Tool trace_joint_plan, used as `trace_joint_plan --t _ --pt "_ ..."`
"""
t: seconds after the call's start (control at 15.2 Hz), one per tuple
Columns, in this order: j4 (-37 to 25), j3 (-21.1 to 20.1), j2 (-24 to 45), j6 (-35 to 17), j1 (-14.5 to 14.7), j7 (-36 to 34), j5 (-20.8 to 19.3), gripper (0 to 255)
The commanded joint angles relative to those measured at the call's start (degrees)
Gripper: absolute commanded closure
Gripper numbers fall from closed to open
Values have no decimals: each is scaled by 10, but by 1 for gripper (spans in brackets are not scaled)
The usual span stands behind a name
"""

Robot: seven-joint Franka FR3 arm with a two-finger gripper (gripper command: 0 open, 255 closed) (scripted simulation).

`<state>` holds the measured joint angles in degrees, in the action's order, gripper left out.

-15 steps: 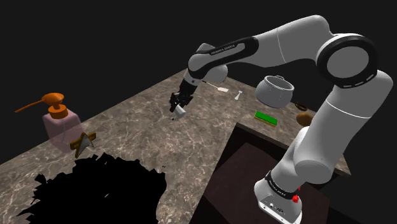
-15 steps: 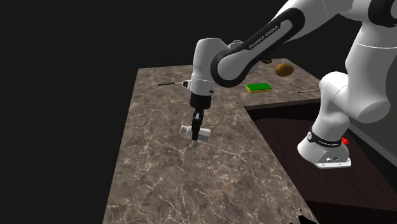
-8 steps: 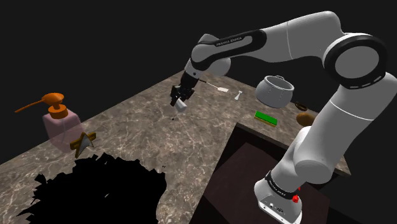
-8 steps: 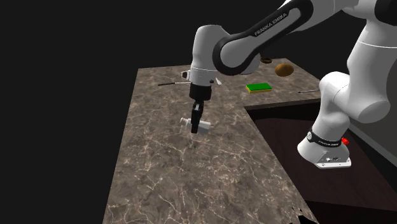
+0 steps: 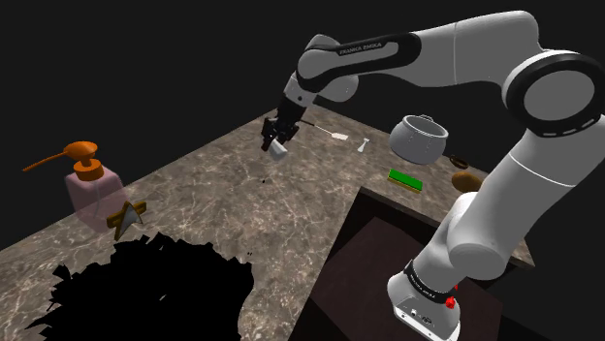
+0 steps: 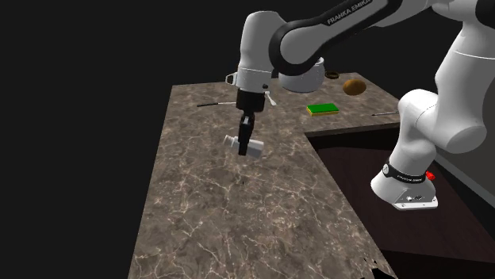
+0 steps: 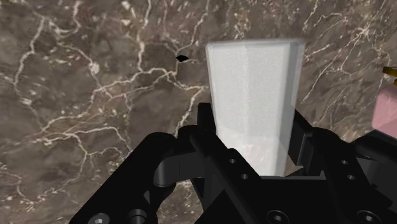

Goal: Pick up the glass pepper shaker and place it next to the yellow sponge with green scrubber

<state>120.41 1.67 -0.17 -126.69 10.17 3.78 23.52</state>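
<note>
Shaker (image 6: 245, 147), pale and translucent, is clamped in the jaws and hangs clear of the counter (image 6: 208, 208), over its middle stretch. In the second exterior view it lies roughly sideways in the grip. Wrist view: shaker (image 7: 254, 89) sits between the two black fingers (image 7: 205, 130), both pressed to its sides, with brown veined counter (image 7: 76, 76) beneath.

Sponge (image 6: 322, 109), green on top with a yellow edge, lies flat well apart from the shaker, toward the second exterior view's right. A stretch of counter lies between them.

Shoulder view: grey pot (image 5: 419, 138) stands beyond the sponge (image 5: 405, 179), and a brown lump (image 5: 466, 180) lies near it on the right. White utensil (image 5: 335, 134) lies near the far edge, behind the arm. Pink soap bottle (image 5: 92, 189) with an orange pump stands far left. Black area (image 5: 145, 291) breaks the counter's near end.
</note>
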Motion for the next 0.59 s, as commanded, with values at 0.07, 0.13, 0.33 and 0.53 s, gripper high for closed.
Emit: trace_joint_plan --t 0.07,0.13,0.33,0.53 --pt "-14 0 -6 19 -1 -9 -6 255" --pt "1 6 -20 21 -6 2 -5 255" --pt "44 24 -60 29 -22 35 -6 255" --pt "81 44 -96 40 -39 67 -11 255"
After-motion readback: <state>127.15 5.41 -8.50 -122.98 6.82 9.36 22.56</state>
